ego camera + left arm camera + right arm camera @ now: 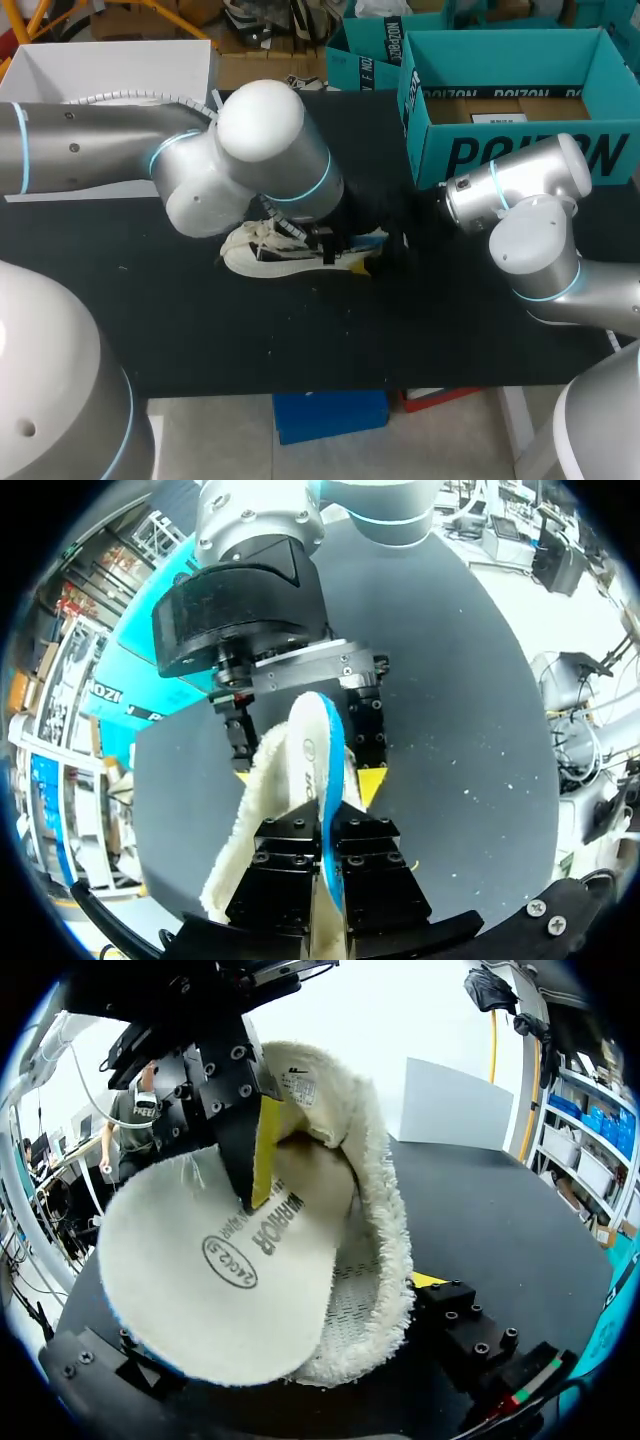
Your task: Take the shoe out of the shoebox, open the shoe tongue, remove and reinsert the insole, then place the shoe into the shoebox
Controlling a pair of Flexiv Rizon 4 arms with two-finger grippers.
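Two arms, one shoe: insole step in hand, grip matters

Where things are: shoe lies mid-bench, out of the teal shoebox, which stands open at the far R side, well apart. L gripper is over the shoe w/ jaws clenched on the insole, pinching it flat between them. The insole stands up out of the collar, printed face toward the R wrist cam. R gripper sits at the heel end, w/ the shoe in front of it. Can't tell if it is clamped on the heel or just alongside.

Step, as I read it: remove/reinsert-insole stage. Return to box not yet done.

Handling, judged only:
- Insole: thin, light, floppy. A face-to-face pinch should hold, but it will prob. buckle if pushed end-on. Grip near the leading end & feed at a shallow angle.
- Fleece lining: soft, high-drag. Expect the insole to catch & curl on it rather than slide.
- Shoe: light, soft upper, so it will skate on the bench unless braced. The stiff parts are prob. the sole & heel, so the heel is the place to hold, both for bracing & for the lift to the box.
- Nothing fragile. The main risk is a creased insole or the shoe tipping.
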